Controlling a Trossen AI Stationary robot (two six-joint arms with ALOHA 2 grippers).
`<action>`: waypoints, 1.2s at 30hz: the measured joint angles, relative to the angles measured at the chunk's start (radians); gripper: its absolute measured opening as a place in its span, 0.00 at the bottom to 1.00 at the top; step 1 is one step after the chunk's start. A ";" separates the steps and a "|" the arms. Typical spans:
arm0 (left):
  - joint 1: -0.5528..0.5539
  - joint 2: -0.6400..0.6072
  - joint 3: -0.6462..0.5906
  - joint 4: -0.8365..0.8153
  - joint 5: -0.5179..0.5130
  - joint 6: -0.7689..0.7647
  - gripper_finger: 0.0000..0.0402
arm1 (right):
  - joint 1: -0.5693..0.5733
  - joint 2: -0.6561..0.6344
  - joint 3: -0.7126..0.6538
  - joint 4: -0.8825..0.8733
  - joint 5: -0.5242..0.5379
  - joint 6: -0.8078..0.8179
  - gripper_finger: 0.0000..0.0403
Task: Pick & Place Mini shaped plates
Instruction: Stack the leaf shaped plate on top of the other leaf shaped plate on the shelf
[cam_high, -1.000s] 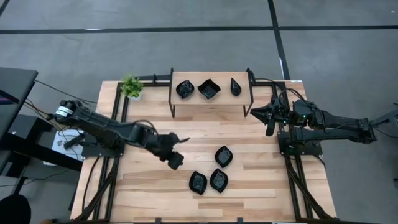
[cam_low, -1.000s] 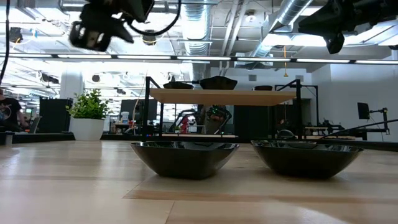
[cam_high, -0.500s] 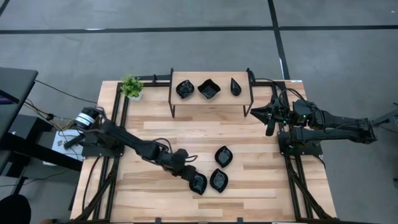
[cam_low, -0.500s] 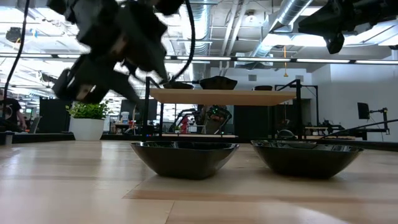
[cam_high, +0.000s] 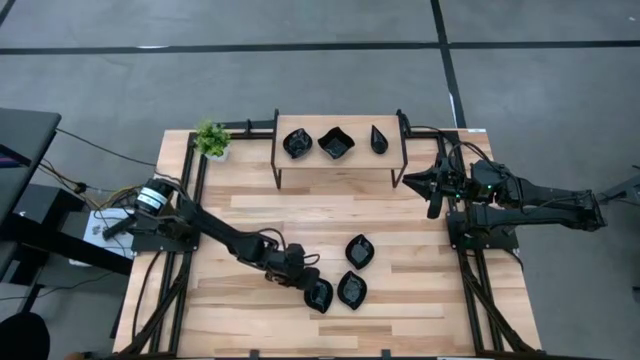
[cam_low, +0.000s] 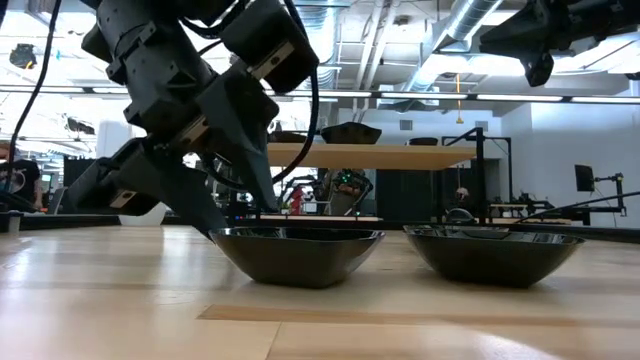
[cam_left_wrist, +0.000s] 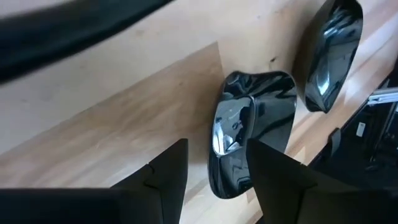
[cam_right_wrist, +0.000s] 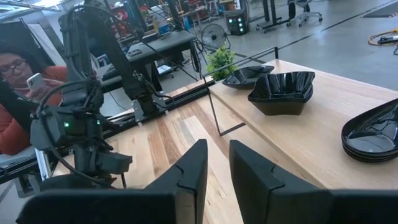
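Three glossy black mini plates lie on the table: one (cam_high: 318, 293), one beside it (cam_high: 351, 288) and one farther back (cam_high: 359, 250). Three more sit on the wooden shelf (cam_high: 340, 162): (cam_high: 296, 142), (cam_high: 335, 142), (cam_high: 378, 139). My left gripper (cam_high: 307, 281) is open and low at the nearest-left plate (cam_left_wrist: 252, 118); its fingers stand on either side of that plate's left rim (cam_low: 225, 233). My right gripper (cam_high: 408, 181) waits raised by the shelf's right end, with a narrow gap between its fingers (cam_right_wrist: 217, 165). My left gripper (cam_left_wrist: 217, 152) comes at the plate slanting down from the table's left. One finger (cam_left_wrist: 273, 177) is over the plate's inside and the other (cam_left_wrist: 165, 177) outside its rim. I cannot tell whether either finger touches it. The plate rests flat on the table.
A small green plant (cam_high: 211, 138) stands at the table's far left corner. The shelf stands on thin black legs at the far edge. The two other table plates lie close to the right of the left gripper. A person (cam_right_wrist: 18, 68) sits beyond the table.
My left gripper has come down from well above the table and moved toward the near right, ending at the left rim of the nearest-left plate. The plates have stayed where they were.
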 joint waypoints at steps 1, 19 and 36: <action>0.001 0.000 0.000 0.000 0.000 -0.001 0.41 | 0.000 0.000 0.000 0.000 0.000 0.000 0.16; 0.009 0.049 0.006 0.021 -0.012 -0.001 0.34 | 0.000 0.001 0.000 0.001 0.000 -0.007 0.16; 0.020 -0.048 0.004 -0.006 0.025 0.124 0.01 | 0.000 0.000 0.000 0.001 0.000 -0.006 0.16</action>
